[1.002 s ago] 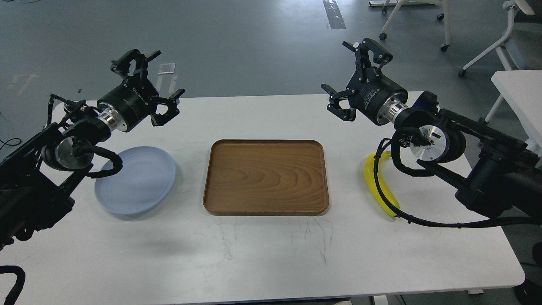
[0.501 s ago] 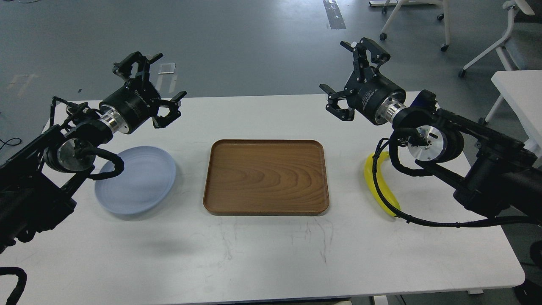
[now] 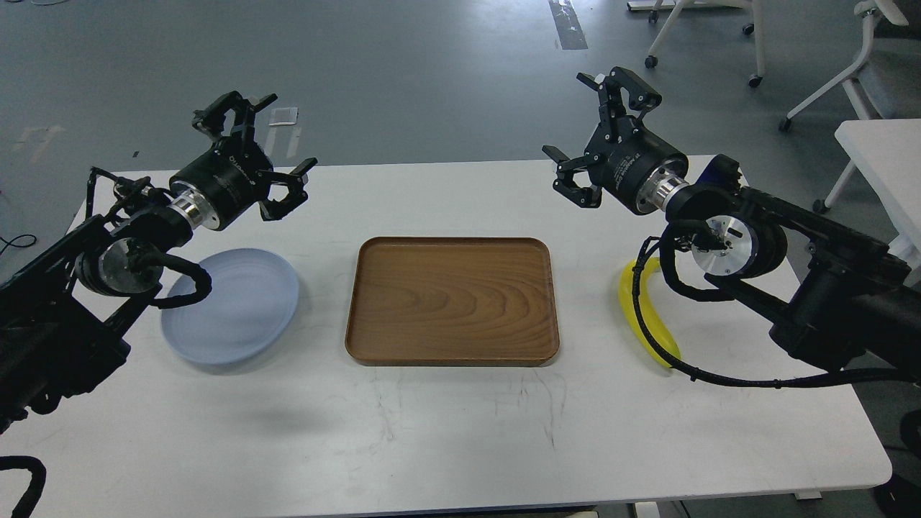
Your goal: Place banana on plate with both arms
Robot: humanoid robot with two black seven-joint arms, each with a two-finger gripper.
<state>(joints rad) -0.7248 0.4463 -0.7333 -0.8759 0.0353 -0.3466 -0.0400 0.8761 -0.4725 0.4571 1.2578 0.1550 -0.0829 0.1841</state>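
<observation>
The yellow banana [image 3: 640,316] lies on the white table at the right, partly hidden by my right arm's cable. The pale blue plate [image 3: 234,306] sits on the table at the left, empty. My left gripper [image 3: 255,144] is open and empty, held above the table behind the plate. My right gripper [image 3: 593,129] is open and empty, held above the table's far edge, behind and above the banana.
A brown wooden tray [image 3: 452,301] lies in the middle of the white table [image 3: 460,432], between plate and banana. Office chairs [image 3: 827,65] and another white table [image 3: 888,165] stand at the far right on the grey floor.
Both grippers have stayed almost still. Banana, plate and tray have not moved.
</observation>
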